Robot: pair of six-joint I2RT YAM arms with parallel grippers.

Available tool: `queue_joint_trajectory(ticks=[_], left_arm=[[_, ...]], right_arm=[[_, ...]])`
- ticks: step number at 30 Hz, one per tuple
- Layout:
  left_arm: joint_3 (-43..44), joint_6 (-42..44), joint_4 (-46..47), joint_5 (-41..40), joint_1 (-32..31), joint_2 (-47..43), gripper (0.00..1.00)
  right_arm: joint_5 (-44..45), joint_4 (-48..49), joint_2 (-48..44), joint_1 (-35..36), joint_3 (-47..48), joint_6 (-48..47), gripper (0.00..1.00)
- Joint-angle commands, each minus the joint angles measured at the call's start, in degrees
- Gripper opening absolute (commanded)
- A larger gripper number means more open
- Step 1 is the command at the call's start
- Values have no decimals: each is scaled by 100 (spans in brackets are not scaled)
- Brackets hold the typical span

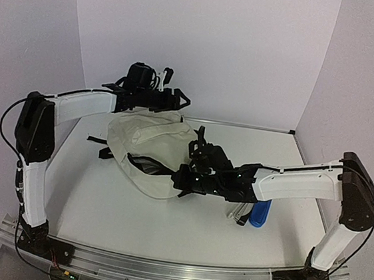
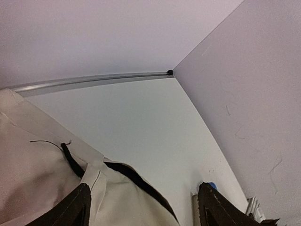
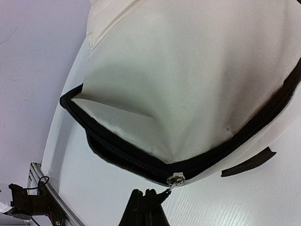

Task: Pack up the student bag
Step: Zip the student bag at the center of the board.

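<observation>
Left arm (image 1: 77, 102) reaches far back, jaws wide apart; right arm (image 1: 296, 181) stretches leftward, jaws pressed together.

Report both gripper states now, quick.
Left gripper: open, holding nothing, above the student bag.
Right gripper: closed on the student bag's zipper pull.

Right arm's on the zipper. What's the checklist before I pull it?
1. Right end effector shut on the zipper pull: ok.
2. Left end effector bracing the student bag: not ok; jaws open, nothing between them.
3. Zipper track free of snags: cannot tell.
4. Main opening gaping: ok, seen from the top view.
5. Something to pack at hand: ok; a blue item lies on the table, outside the bag.
</observation>
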Motion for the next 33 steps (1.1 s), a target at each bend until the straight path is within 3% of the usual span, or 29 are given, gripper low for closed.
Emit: queue_joint_trajectory(ticks=[1, 6, 14, 18, 20, 24, 26, 29, 33], left_arm=[[-665, 1647, -940, -290, -72, -1010, 85], [-810, 2573, -2058, -1551, -72, -1057, 90], [-801, 3390, -2431, -3019, -100, -636, 96], [-724, 3576, -2512, -3284, -172, -416, 94], [-685, 3537, -2613, -3231, -193, -321, 77], [-765, 3237, -2665, -3278, -237, -280, 31], [-907, 3025, -2607, -3240, -257, -334, 14], [-1082, 2688, -2519, -3071, -284, -430, 1], [-1131, 1999, -2555, -2851, -371, -470, 0]], right_arm=[[-110, 278, -351, -87, -85, 8, 0], [-196, 295, -332, -114, -114, 49, 0], [-363, 321, -226, -113, -62, 130, 0], [-356, 332, -209, -114, -52, 141, 0], [-336, 331, -202, -119, -35, 132, 0], [-343, 323, -246, -173, -32, 110, 0], [-356, 322, -282, -221, -43, 86, 0], [-369, 295, -307, -268, -6, -28, 0], [-366, 107, -301, -245, 112, -165, 0]])
